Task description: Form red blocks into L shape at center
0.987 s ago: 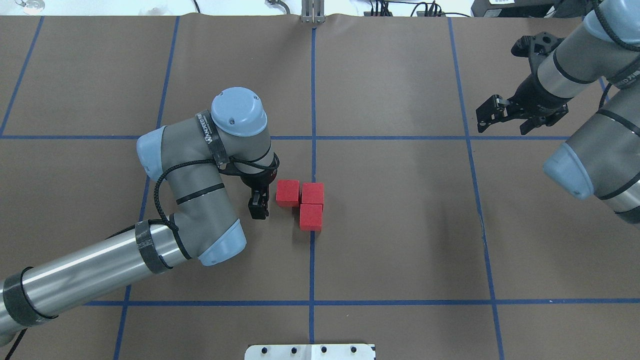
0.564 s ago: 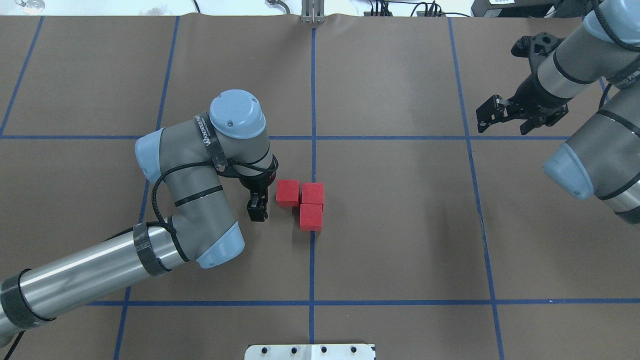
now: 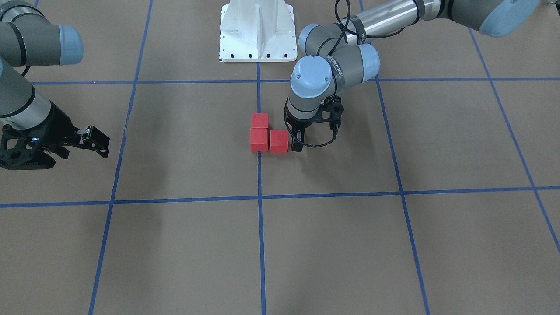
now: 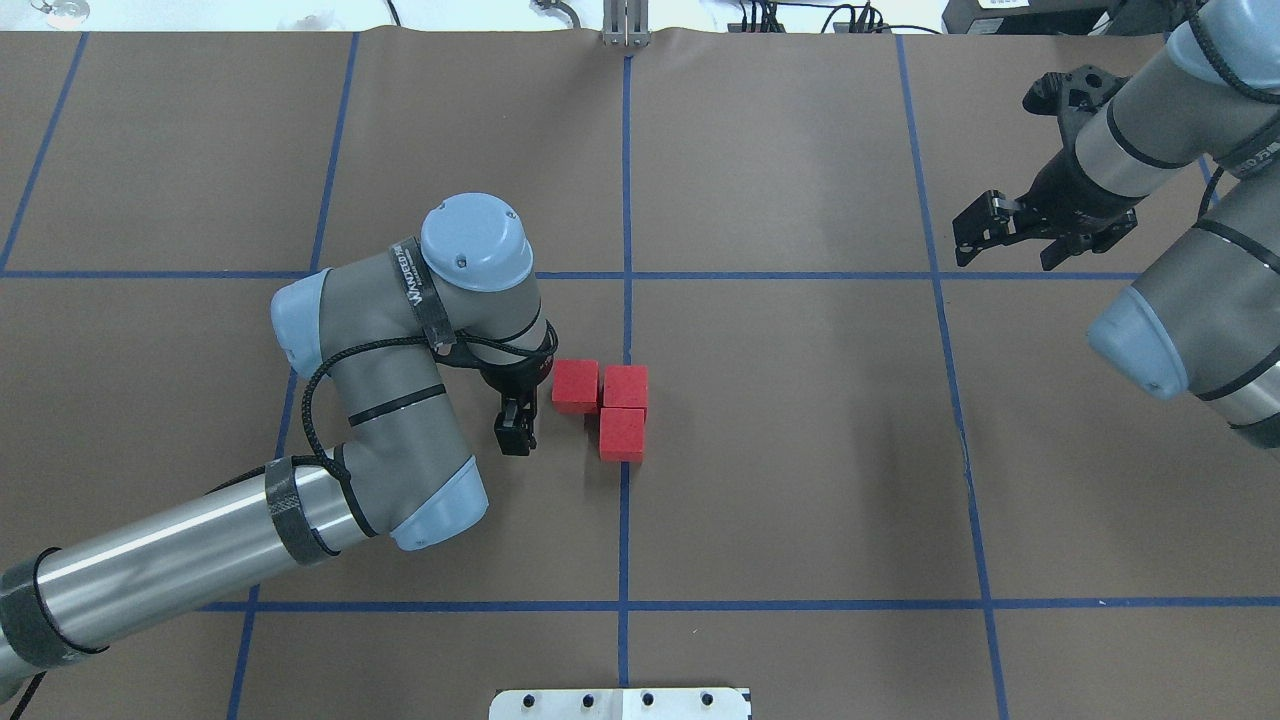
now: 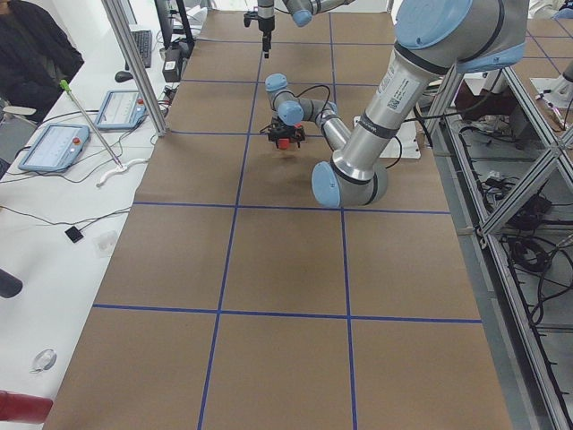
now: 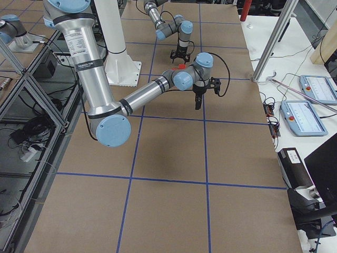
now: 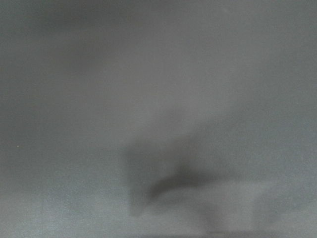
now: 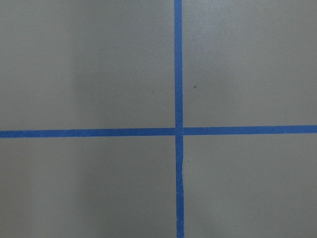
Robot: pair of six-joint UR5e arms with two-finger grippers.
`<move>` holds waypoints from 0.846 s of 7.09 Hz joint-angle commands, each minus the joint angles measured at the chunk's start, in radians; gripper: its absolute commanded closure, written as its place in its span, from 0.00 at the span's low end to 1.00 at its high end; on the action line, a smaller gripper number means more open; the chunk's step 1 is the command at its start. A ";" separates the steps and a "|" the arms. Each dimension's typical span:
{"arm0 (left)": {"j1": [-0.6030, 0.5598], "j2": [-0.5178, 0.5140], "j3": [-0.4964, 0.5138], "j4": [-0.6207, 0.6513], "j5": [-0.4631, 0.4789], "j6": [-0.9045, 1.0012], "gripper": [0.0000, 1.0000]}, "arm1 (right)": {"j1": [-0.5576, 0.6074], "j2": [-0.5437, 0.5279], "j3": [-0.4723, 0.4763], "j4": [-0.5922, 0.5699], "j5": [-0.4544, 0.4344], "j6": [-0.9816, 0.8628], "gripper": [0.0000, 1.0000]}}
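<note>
Three red blocks sit together in an L on the brown surface at the middle vertical blue line (image 4: 625, 520): one left (image 4: 575, 387), one at the corner (image 4: 625, 386), one nearer the robot (image 4: 622, 434). They also show in the front view (image 3: 258, 139). My left gripper (image 4: 517, 400) points down just left of the left block, apart from it. One black finger (image 4: 515, 433) shows; the other is under the wrist. The side views show its jaws spread, holding nothing. My right gripper (image 4: 1010, 245) hovers open and empty at the far right.
The robot's white base plate (image 3: 256, 30) stands at the robot's edge of the table. Blue tape lines (image 8: 178, 131) divide the brown paper into squares. A side bench with tablets (image 5: 54, 148) and a seated person are beyond the table's far edge.
My left arm has drifted slightly toward the robot's side, its finger now a little farther from the left block. The blocks and the right arm have not moved.
</note>
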 commanded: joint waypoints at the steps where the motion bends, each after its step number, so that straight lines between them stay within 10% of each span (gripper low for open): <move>1: 0.007 -0.001 -0.002 0.002 0.000 -0.003 0.00 | 0.002 -0.002 0.001 0.000 0.000 0.000 0.00; 6: 0.020 -0.011 -0.002 0.005 0.001 -0.015 0.00 | 0.002 -0.002 0.003 0.000 0.001 0.000 0.00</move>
